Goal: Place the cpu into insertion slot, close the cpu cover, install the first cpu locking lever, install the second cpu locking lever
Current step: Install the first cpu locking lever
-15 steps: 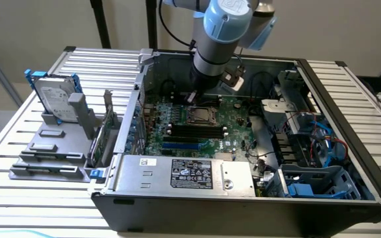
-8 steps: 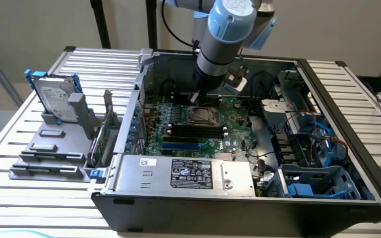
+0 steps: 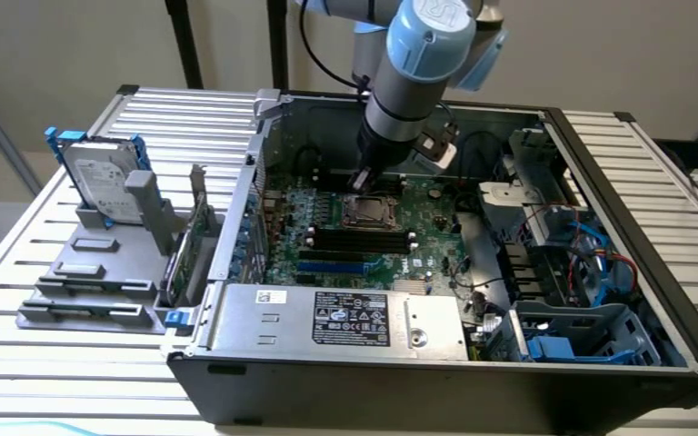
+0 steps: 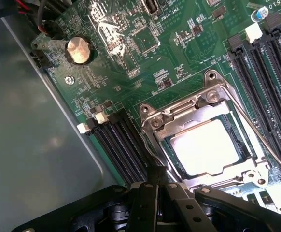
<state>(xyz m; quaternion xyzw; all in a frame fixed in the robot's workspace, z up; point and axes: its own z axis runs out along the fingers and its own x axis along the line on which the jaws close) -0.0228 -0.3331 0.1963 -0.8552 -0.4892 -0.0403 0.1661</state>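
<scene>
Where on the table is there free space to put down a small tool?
Bare table slats lie at the exterior view's right of the computer case, and in front of the grey brackets. Inside the case, cables crowd it.

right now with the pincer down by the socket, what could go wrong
1. The shut pincer sits at the edge of the cpu cover. A sideways slip could scrape the memory slots right beside it.
2. I cannot tell whether the thin locking lever on the cover's other side is latched. If it is not, the cover might lift off the cpu.
</scene>
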